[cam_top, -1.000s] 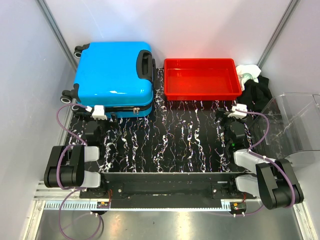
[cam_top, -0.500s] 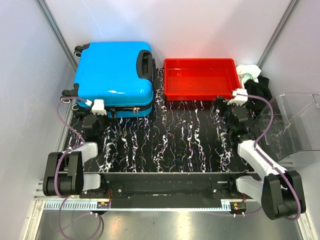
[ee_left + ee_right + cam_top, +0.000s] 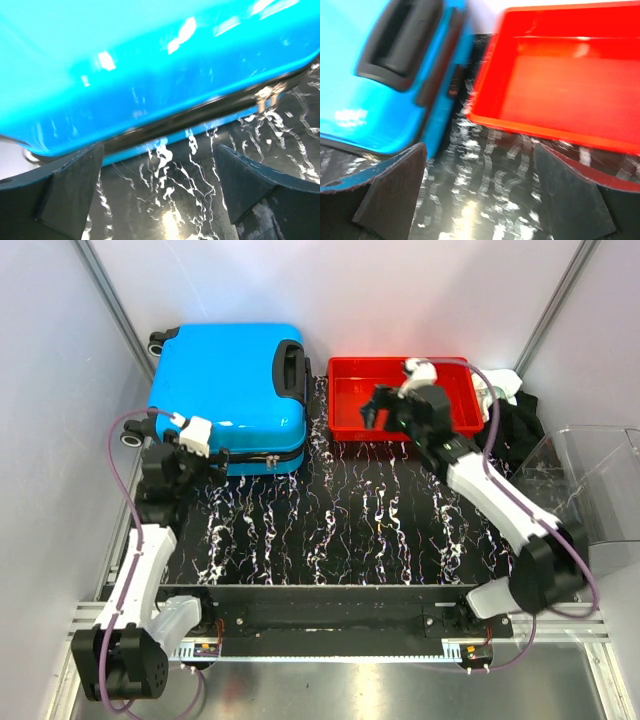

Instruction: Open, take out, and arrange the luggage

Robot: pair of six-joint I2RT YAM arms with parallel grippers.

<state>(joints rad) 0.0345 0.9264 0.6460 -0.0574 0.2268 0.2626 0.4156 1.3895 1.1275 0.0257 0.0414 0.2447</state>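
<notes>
The luggage point(image 3: 228, 390) lay flat and closed at the back left of the table point(image 3: 330, 530), wheels toward the left wall and its side handle point(image 3: 292, 365) facing the red tray point(image 3: 400, 433), which sat just beside it; lying this way it turned its dark zipper seam point(image 3: 200, 112) toward the arms, likely so the zip could be reached from the near side; the left gripper point(image 3: 160, 187) hovered low by the case's near left corner, fingers spread wide and holding nothing, its wrist view filled by the blue shell and the seam, with what looked like metal zip pulls point(image 3: 267, 92) off to the right; the right gripper point(image 3: 480, 192) hung near the left end of the tray, likewise wide open and empty, angled so both the handle and the tray's corner showed between its fingers; judging from this, opening had not yet begun, and the two arms seemed posted at opposite ends of the case, one to steady it and one to work the zip, though which was which could not be told.
</notes>
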